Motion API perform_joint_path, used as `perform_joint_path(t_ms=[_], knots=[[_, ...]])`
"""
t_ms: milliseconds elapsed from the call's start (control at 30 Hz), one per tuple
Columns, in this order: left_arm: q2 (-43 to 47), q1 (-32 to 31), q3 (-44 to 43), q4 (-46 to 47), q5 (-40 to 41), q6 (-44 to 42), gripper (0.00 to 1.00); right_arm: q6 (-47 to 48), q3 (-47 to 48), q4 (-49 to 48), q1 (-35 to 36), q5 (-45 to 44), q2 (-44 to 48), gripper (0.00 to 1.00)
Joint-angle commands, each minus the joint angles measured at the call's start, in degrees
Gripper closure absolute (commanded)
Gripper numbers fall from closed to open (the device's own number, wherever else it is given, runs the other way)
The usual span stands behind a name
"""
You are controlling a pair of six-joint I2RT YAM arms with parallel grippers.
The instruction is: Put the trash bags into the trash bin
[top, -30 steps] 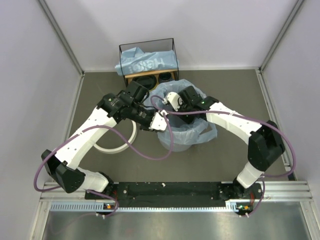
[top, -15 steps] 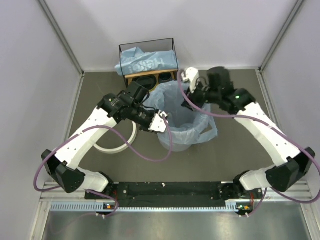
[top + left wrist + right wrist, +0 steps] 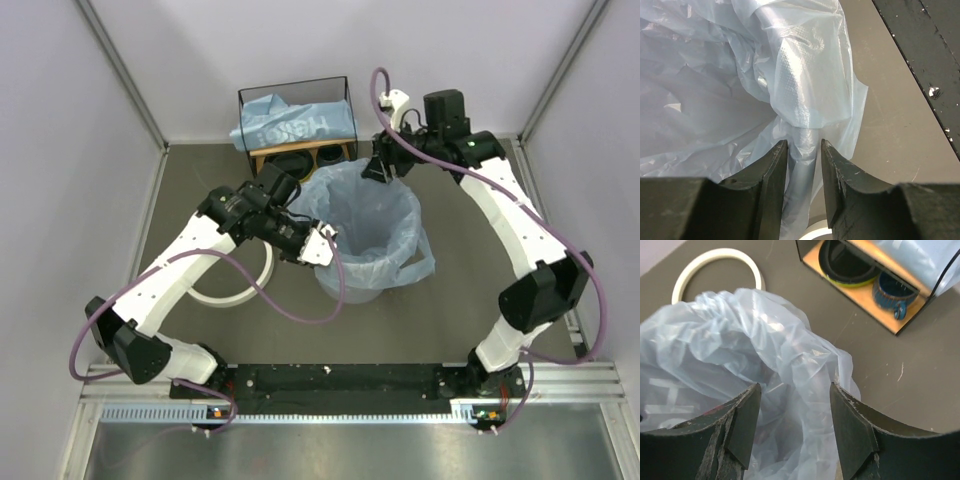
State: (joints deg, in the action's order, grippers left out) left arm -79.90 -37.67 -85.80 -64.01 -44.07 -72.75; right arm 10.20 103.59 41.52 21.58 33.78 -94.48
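At mid-surface, bin (image 3: pixel 358 288) lined w/ light-blue bag (image 3: pixel 365 215), film draped inside, folded over the rim and spilling down the outer wall on the right. At the bin's left edge, left end effector (image 3: pixel 803 142), fingers (image 3: pixel 772 175) drawn nearly together, pinching a bunched fold of the bag btwn them. Left wrist view: crinkled film filling the top left, bare grey surface (image 3: pixel 890 115) to the right.

Over the bin's far edge, right end effector (image 3: pixel 795 390), fingers (image 3: pixel 745 425) spread wide, nothing gripped. Bag mouth directly below; contact w/ the film impossible to tell. White lettering faintly visible on the bag's inner side in the right wrist view.

Left of the bin and apart from it, white ring (image 3: pixel 715 252) lying flat on the surface, partly hidden under the left arm in the top view.

At the back wall, wire-framed shelf (image 3: pixel 862 296) w/ second bag (image 3: pixel 295 125) heaped on top, also light blue, white lettering facing up. Inside the shelf, dark bowl (image 3: pixel 845 265) and blue cup (image 3: pixel 891 290) side by side on the wooden base, cup to the right of the bowl in the right wrist view. Both well clear of the bin.
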Motion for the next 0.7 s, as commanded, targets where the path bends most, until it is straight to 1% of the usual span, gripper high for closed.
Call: perform_joint_path(t_ms=[0,67,100,200,233,367,433,500,533,600,633,667], knots=[[-0.7,0.2,-1.1,-2.1,-1.4,-1.3,0.62,2.8,1.0,1.4,-0.1,-0.8,-1.3,0.42],[-0.5,0.1,-0.9,-2.0,-1.5,-1.5,0.62,4.3,0.7,1.5,-0.1,-1.0,-2.1,0.42],[-0.5,0.1,-0.9,-2.0,-1.4,-1.5,0.62,4.5,0.6,1.5,-0.1,-1.0,-2.4,0.44],[-0.5,0.2,-0.8,-1.6,-1.3,-1.5,0.62,5.4,-1.0,1.6,0.0,-0.3,-2.9,0.55],[-0.5,0.3,-0.8,-1.5,-1.2,-1.5,0.62,5.9,-1.5,1.6,0.2,-0.5,-2.9,0.61],[-0.9,0.5,-0.7,-1.0,-0.8,-1.1,0.63,11.1,-7.4,0.9,2.1,-5.4,-1.4,0.61],[-0.9,0.6,-0.5,-0.9,-0.4,-1.0,0.65,11.7,-9.9,-2.1,2.3,-7.8,0.4,0.61],[-1.0,0.6,-0.4,-0.9,-0.3,-0.9,0.66,12.7,-13.6,-4.6,2.4,-9.0,3.0,0.77],[-1.1,0.6,-0.4,-0.8,-0.3,-0.9,0.67,13.1,-14.5,-5.8,2.8,-10.0,3.4,0.86],[-1.0,0.6,-0.2,-0.6,-0.2,-0.5,0.67,15.2,-16.6,-6.7,3.8,-13.0,4.6,0.96],[-1.1,0.6,-0.2,-0.4,-0.2,-0.4,0.67,16.0,-17.9,-9.8,4.3,-14.7,6.4,1.0],[-1.2,0.7,-0.2,0.0,-0.1,-0.3,0.67,16.7,-20.3,-11.4,4.6,-15.8,7.5,1.0]])
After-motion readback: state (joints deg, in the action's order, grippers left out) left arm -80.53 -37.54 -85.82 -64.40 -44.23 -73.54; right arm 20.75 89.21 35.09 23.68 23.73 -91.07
